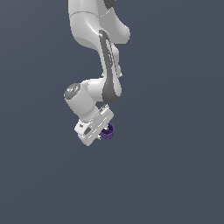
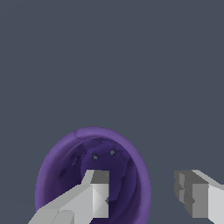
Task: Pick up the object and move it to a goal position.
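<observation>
Purple cup (image 2: pixel 70 170) fills the lower part of the wrist view, its hollow mouth facing the camera and its dark, mottled inside plain to see. One finger (image 2: pixel 94 194) of the gripper (image 2: pixel 144 192) reaches into that opening, its tip set against the dark interior, while the other finger (image 2: pixel 197 194) stands outside the rim, so that the near side of the cup's wall lies between the two. A clear gap separates the fingers, and the jaws look partly spread rather than drawn together; whether they press on the wall cannot be told from these views. In the exterior view the white arm (image 1: pixel 103 48) bends down from above and ends in the blocky white hand (image 1: pixel 92 126), which is tilted. The cup (image 1: pixel 108 131) shows there only as a small purple ring just beside the hand's lower edge, toward the exterior view's right, mostly in view. The fingers themselves show only as small white tips in that view. Around everything lies a plain, dark grey-blue ground (image 1: pixel 175 175).
</observation>
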You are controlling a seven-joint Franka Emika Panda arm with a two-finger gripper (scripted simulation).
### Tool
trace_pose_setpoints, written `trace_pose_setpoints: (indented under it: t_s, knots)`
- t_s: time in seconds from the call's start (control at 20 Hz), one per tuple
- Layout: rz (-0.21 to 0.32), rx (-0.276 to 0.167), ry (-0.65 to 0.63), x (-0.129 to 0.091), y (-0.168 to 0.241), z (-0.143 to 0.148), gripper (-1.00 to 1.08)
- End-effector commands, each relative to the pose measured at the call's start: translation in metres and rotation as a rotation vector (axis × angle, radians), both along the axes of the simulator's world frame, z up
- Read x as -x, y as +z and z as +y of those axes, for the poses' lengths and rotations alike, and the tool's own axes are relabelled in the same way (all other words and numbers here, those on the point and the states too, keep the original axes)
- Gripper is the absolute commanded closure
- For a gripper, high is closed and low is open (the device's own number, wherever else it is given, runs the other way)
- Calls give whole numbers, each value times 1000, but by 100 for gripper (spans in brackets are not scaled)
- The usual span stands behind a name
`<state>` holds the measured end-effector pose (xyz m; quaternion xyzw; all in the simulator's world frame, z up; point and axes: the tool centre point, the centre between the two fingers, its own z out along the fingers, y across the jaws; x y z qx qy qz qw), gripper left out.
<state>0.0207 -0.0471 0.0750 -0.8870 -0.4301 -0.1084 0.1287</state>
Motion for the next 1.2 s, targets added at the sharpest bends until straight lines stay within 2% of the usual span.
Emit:
trace_pose_setpoints:
  t_s: [0.0,0.05,0.1,0.75,1.15]
  knots:
    - [-1,0,0,0,-5,2,-20]
    - [-1,0,0,0,-6,2,-20]
    - [-1,0,0,0,-6,2,108]
    - [-1,1,0,-1,-3,5,108]
    - [-1,0,0,-10,23,45,108]
